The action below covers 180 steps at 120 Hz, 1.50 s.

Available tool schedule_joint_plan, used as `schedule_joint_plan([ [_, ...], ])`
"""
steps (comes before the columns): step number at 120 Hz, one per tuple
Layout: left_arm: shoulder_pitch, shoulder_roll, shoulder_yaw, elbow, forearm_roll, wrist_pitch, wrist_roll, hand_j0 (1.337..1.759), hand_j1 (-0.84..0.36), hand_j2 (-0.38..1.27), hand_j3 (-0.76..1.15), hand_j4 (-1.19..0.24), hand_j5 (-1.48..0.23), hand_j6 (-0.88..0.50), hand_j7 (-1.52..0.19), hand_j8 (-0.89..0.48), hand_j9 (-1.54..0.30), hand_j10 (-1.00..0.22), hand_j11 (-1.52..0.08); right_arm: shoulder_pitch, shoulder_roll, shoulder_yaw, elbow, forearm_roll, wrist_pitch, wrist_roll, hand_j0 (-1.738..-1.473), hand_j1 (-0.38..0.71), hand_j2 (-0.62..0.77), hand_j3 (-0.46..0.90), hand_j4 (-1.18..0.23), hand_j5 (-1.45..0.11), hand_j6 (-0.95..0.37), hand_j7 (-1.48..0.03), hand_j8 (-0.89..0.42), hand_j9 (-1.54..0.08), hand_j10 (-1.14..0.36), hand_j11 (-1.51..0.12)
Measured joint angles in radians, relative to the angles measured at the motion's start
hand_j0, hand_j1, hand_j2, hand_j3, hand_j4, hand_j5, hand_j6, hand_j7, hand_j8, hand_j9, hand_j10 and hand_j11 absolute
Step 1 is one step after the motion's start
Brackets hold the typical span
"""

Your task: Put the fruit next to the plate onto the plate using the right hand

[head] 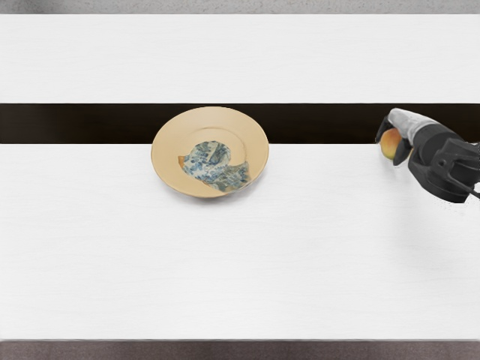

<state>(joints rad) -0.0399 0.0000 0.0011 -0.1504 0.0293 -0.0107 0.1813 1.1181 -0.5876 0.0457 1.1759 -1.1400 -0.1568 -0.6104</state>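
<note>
One plate [168,147] rests on the white surface [240,262], with one fruit [389,144] well to its right. The right hand [414,142] is clamped round that fruit (roundish, half hidden, long axis unclear).

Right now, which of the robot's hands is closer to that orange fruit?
Right. The right hand is wrapped around the fruit, far right of the plate; the left hand is out of view.
</note>
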Motion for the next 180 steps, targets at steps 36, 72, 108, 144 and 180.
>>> schedule_joint_plan([
  [36, 0.0, 0.0, 0.0, 0.0, 0.0, 0.0, 0.0, 1.658, 0.35, 0.0, 0.0, 0.0, 0.0, 0.0, 0.0, 0.0, 0.0, 0.0, 0.0, 0.142, 0.145, 0.027, 0.017, 0.016, 0.004, 0.0, -1.648, 0.17, 0.03, 0.0, -0.6, -0.92, -0.33, -0.87, -0.26, -0.92, -0.39, -0.92],
  [72, 0.0, 0.0, 0.0, 0.0, 0.0, 0.0, 0.0, 1.658, 0.35, 0.0, 0.0, 0.0, 0.0, 0.0, 0.0, 0.0, 0.0, 0.0, 0.0, 0.226, 0.359, 0.045, 0.072, -0.019, 0.005, 0.0, -1.648, 0.17, 0.05, 0.0, -0.6, -0.93, -0.33, -0.87, -0.26, -0.92, -0.39, -0.92],
  [108, 0.0, 0.0, 0.0, 0.0, 0.0, 0.0, 0.0, 1.658, 0.35, 0.0, 0.0, 0.0, 0.0, 0.0, 0.0, 0.0, 0.0, 0.0, 0.0, 0.179, 0.47, 0.029, 0.083, -0.104, 0.001, 0.0, -1.652, 0.2, 0.13, 0.0, -0.58, -0.95, -0.31, -0.87, -0.25, -0.94, -0.41, -0.93],
  [144, 0.0, 0.0, 0.0, 0.0, 0.0, 0.0, 0.0, 1.658, 0.35, 0.0, 0.0, 0.0, 0.0, 0.0, 0.0, 0.0, 0.0, 0.0, 0.0, 0.101, 0.477, 0.027, 0.081, -0.122, 0.0, 0.0, -1.653, 0.19, 0.15, 0.0, -0.6, -0.91, -0.34, -0.84, -0.28, -0.9, -0.44, -0.88],
  [180, 0.0, 0.0, 0.0, 0.0, 0.0, 0.0, 0.0, 1.658, 0.35, 0.0, 0.0, 0.0, 0.0, 0.0, 0.0, 0.0, 0.0, 0.0, 0.0, 0.072, 0.47, 0.074, 0.082, -0.105, 0.003, 0.0, -1.656, -0.12, 0.05, 0.0, -0.29, -0.37, -0.16, -0.34, -0.14, -0.36, -0.22, -0.36],
])
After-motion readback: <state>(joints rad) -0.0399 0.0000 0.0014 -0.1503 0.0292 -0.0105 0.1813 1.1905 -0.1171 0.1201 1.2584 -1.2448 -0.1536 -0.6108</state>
